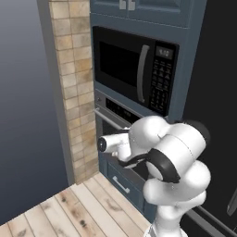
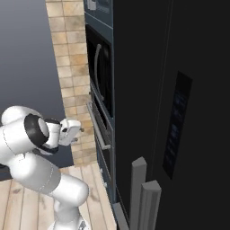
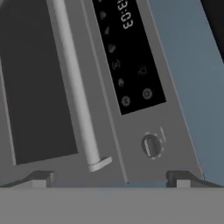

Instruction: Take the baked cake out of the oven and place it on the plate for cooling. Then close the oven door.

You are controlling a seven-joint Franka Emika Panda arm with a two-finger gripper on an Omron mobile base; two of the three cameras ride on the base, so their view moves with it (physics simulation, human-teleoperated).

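Facing the closed oven door [image 3: 39, 92], gripper [image 3: 109, 177] beneath microwave [image 1: 134, 67].

Arm [image 1: 176, 162] bent, jaws spread wide, empty.

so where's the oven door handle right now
The oven door handle is the silver bar running up the hand view left of the black control strip; in the left base view it sits just below the microwave, beside the brick column.
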